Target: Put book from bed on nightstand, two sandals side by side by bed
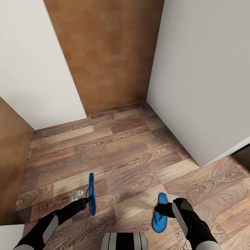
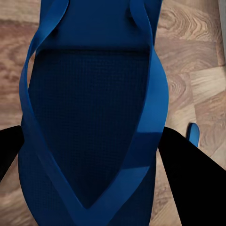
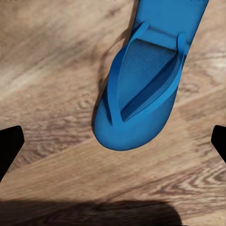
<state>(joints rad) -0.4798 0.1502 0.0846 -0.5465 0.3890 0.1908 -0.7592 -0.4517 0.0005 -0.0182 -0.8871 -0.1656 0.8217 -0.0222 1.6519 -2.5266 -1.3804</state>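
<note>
Pinching a flat bright blue flip-flop (image 1: pixel 91 187) on edge in left gripper (image 1: pixel 88 200); hovering right gripper (image 1: pixel 163 208), fingers spread, over its flat-lying twin (image 1: pixel 159 222). Might topple on release, landing askew of that twin.

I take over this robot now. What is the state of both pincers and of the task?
Left pincer: shut on the first sandal, held on edge above the wood floor.
Right pincer: open, fingers wide apart and not touching the second sandal, which seems to lie flat on the floor under it, straps up.
Done: nothing that can be confirmed here.
Left: put both sandals side by side next to the bed; put the book on a nightstand.
</note>
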